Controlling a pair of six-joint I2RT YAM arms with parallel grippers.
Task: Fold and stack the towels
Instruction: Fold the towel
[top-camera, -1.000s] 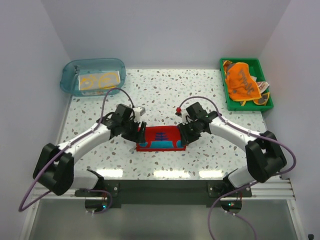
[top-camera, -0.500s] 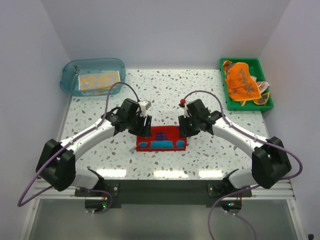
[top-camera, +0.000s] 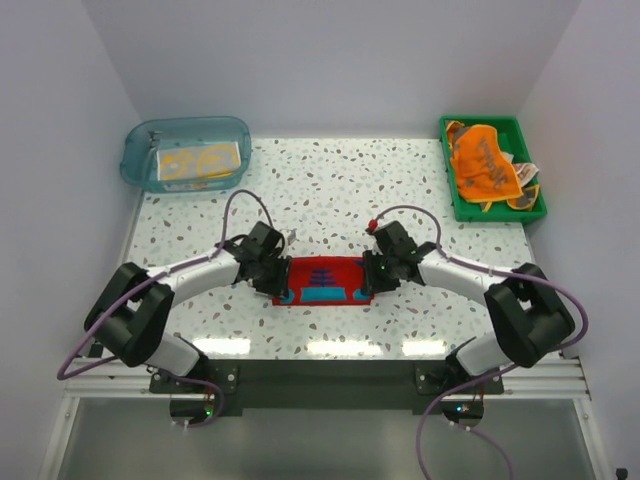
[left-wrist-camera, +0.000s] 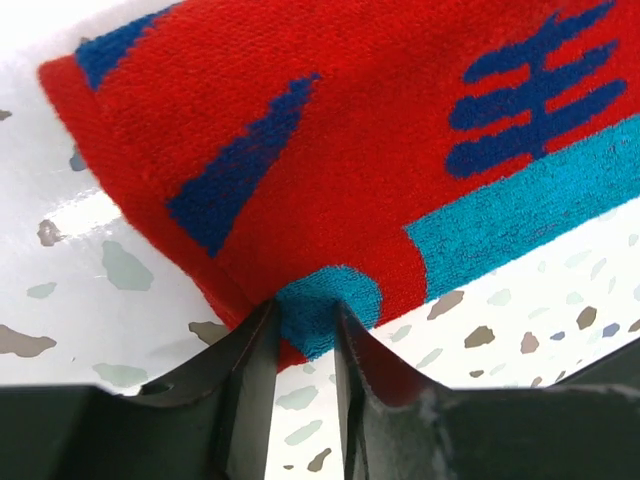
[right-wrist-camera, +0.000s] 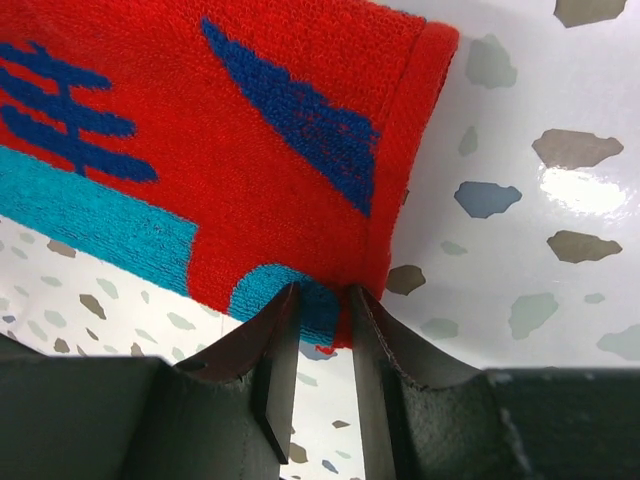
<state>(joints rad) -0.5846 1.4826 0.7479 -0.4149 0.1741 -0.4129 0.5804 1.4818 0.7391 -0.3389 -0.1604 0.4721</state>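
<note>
A red towel with teal and dark blue shapes lies folded as a flat strip in the middle of the table. My left gripper is at its left end. In the left wrist view the left gripper is part open around a teal patch at the edge of the red towel. My right gripper is at the right end. In the right wrist view the right gripper is part open at the corner of the red towel. An orange towel lies crumpled in the green tray. A cream and yellow towel lies in the blue tub.
The green tray stands at the back right with more cloths under the orange towel. The clear blue tub stands at the back left. White walls close in the speckled table at the back and on both sides.
Both grippers have come down at the towel's two ends. The left jaws have narrowed onto the cloth. The right jaws have kept their width.
</note>
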